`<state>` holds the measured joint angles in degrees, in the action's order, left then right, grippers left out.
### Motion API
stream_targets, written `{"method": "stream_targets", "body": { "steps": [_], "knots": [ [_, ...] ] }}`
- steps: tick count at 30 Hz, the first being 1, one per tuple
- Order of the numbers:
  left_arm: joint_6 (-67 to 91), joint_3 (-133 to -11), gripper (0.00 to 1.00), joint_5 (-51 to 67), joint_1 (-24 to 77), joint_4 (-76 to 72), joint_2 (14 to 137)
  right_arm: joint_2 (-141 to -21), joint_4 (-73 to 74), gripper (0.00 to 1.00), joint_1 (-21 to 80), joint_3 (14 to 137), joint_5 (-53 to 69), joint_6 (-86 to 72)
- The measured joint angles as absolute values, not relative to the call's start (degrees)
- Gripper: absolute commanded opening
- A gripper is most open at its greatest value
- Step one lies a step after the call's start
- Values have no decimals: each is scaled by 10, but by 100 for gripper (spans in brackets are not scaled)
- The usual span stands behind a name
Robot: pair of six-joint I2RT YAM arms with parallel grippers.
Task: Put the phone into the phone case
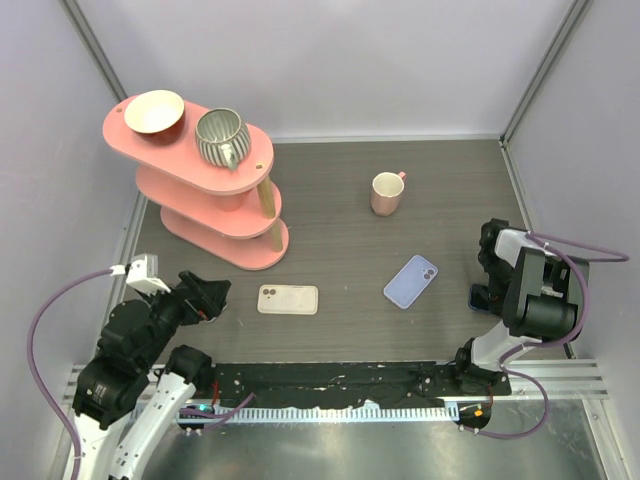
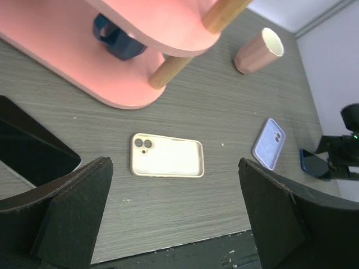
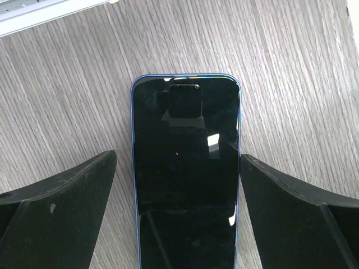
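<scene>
The phone (image 3: 185, 168), black screen with a blue rim, lies flat on the table at the right (image 1: 478, 297). My right gripper (image 3: 178, 159) is open just above it, one finger on each side, neither touching it. A beige phone case (image 1: 288, 299) lies open side up left of centre. A lavender phone case (image 1: 411, 281) lies open side up between the beige case and the phone. My left gripper (image 1: 215, 297) is open and empty, left of the beige case (image 2: 166, 156), which shows between its fingers in the left wrist view.
A pink three-tier shelf (image 1: 215, 205) stands at the back left, with a bowl (image 1: 154, 111) and a striped jug (image 1: 221, 137) on top and a dark blue mug (image 2: 115, 39) on its lowest tier. A pink mug (image 1: 387, 192) stands behind the lavender case.
</scene>
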<state>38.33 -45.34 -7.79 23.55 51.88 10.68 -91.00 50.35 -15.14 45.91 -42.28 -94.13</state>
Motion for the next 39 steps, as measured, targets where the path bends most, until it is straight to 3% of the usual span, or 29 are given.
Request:
{"method": "stream_targets", "body": {
  "steps": [8,17,26,30,39],
  "knots": [
    [349,-500,99,8,236,521,175,-871,410,82,-154,422,-425,-813],
    [325,-588,100,11,236,538,266,-773,244,75,-155,340,-343,-566],
    [310,-590,100,30,236,533,403,-821,204,68,-155,389,-246,-419],
    [312,-556,94,43,248,496,441,-842,195,67,-155,411,-206,-366],
    [326,-625,89,-80,485,452,628,-844,183,66,-155,414,-166,-309]
  ]
}}
